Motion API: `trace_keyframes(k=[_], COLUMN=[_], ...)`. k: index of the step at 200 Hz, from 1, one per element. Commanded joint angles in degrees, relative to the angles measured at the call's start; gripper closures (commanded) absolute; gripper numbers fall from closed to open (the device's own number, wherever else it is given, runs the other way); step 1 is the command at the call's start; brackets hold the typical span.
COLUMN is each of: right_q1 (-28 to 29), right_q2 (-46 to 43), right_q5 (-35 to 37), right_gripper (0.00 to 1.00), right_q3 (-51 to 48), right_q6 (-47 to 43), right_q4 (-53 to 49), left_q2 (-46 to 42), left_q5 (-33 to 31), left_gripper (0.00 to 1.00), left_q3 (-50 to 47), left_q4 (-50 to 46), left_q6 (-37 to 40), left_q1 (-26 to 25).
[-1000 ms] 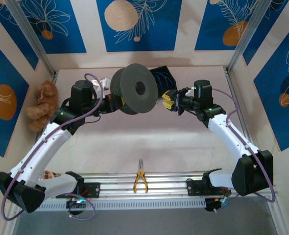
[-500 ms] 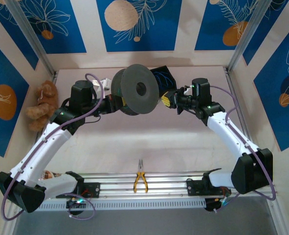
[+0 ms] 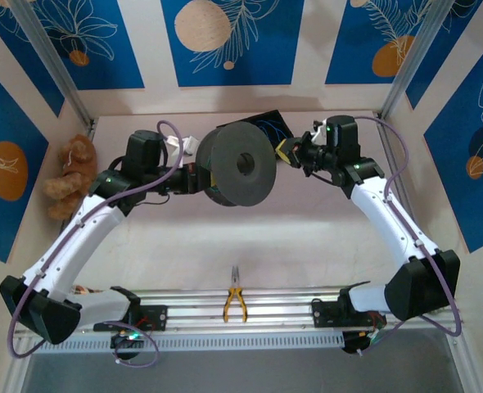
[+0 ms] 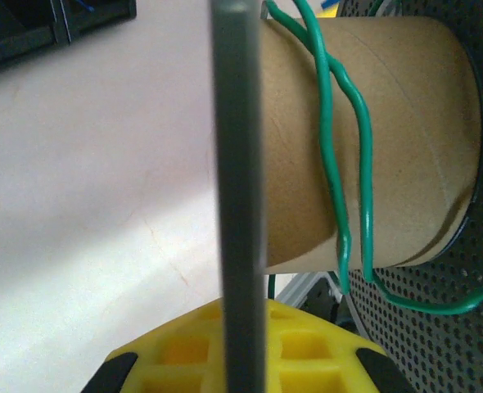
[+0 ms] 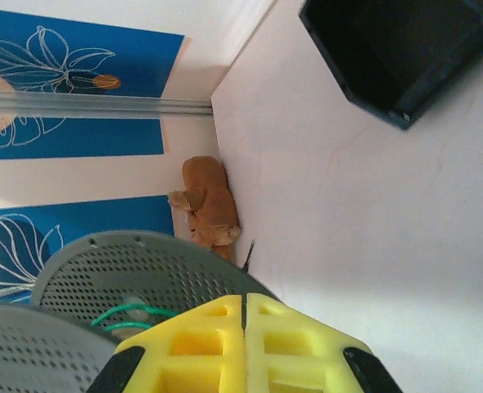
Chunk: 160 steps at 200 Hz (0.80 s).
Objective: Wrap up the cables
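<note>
As the left gripper (image 4: 240,352) clamps the rim of the spool (image 4: 237,147), the green cable (image 4: 340,147) circles the core (image 4: 413,123) just ahead of it. The core's long axis runs crosswise. The right gripper (image 5: 243,323), pressed shut and seemingly empty, has more cable just left of it.

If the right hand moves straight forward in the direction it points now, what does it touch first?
Probably the grey spool, its perforated flange just ahead of the right hand; depth is unclear.

spool (image 3: 243,166) shifted right and nearer, carried by left gripper (image 3: 197,178), arm reaching further. right gripper (image 3: 287,152) moved back toward far wall; its jaws went from part-open to closed.
</note>
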Motion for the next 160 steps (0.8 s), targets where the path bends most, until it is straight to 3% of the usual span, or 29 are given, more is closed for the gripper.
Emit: trace_keyframes(k=[1, 45, 87, 160], right_q1=[-1.3, -1.8, -1.2, 9.5], right_q2=[1.9, 4.6, 7.6, 8.4], right_q5=[-4.1, -8.9, -14.8, -12.8], right_gripper=[1.00, 1.00, 1.00, 1.00], right_q3=[3.4, 11.1, 16.4, 24.5], right_q6=[-12.9, -31.7, -40.1, -54.2], right_q4=[3.4, -0.6, -2.7, -9.7], left_q2=[0.9, 3.7, 7.3, 14.8], left_q5=[5.7, 4.2, 2.1, -9.1], left_gripper=[1.00, 1.00, 1.00, 1.00], left_q3=[4.4, 7.7, 10.8, 17.6], left_q4=[-4.3, -11.0, -14.7, -21.5], left_q6=[6.9, 12.5, 15.9, 18.6], left_q1=[-0.7, -2.7, -5.3, -9.3])
